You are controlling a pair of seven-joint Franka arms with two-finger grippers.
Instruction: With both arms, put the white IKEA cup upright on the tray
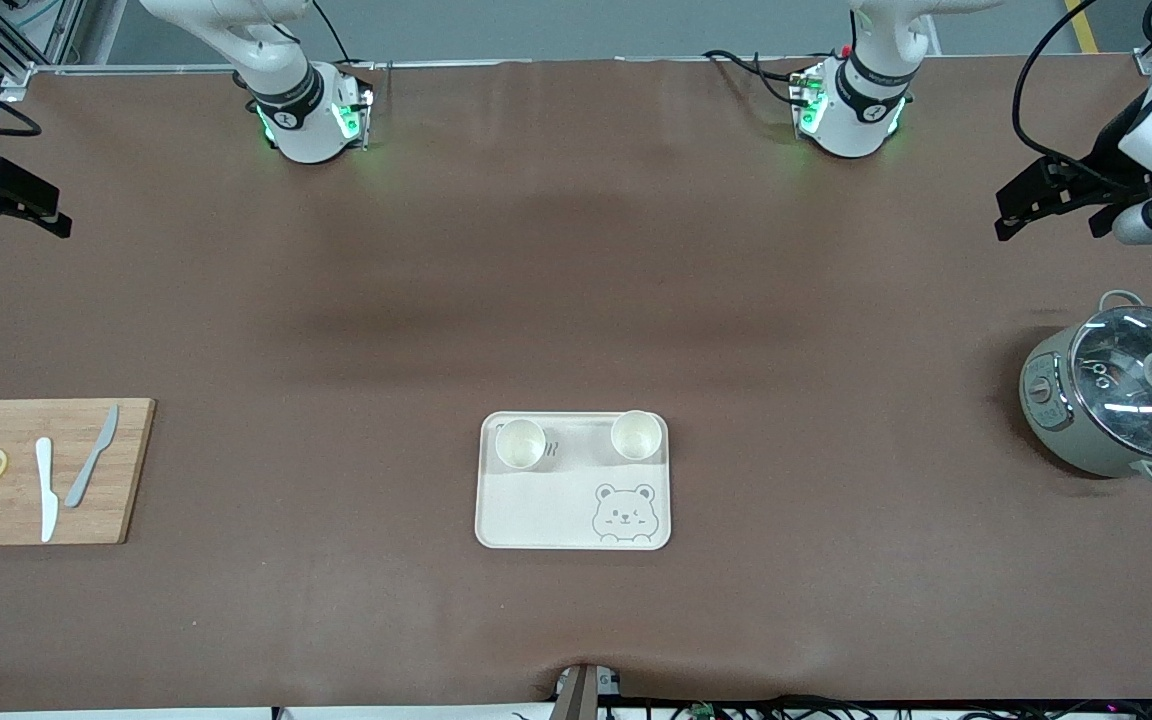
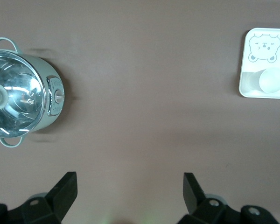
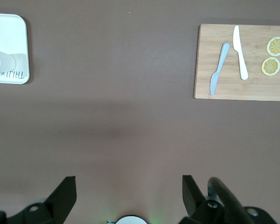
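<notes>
- Cups first, in the front view: two white cups [image 1: 521, 443] [image 1: 636, 435] stand upright, mouths up, on the far half of the tray [image 1: 556, 520], which lies mid-counter, nearer the front camera than both arm bases. The task looks done.
- The left gripper [image 1: 1046, 205] hangs over the counter's edge at the left arm's end, above bare brown counter [image 1: 576, 280] near the pot [image 1: 1121, 390]. The right gripper [image 1: 11, 200] hangs over the right arm's end, with the cutting board [image 1: 126, 470] nearer the camera.
- Left wrist view: the left gripper [image 2: 129, 189] is spread wide and empty. Best to keep it high, clear of the pot [image 2: 23, 100].
- Right wrist view: the right gripper [image 3: 129, 190] is likewise spread and empty, with the knives [image 3: 218, 69] [image 3: 239, 51] and lemon slices [image 3: 276, 45] [image 3: 270, 66] on the board [image 3: 252, 88].
</notes>
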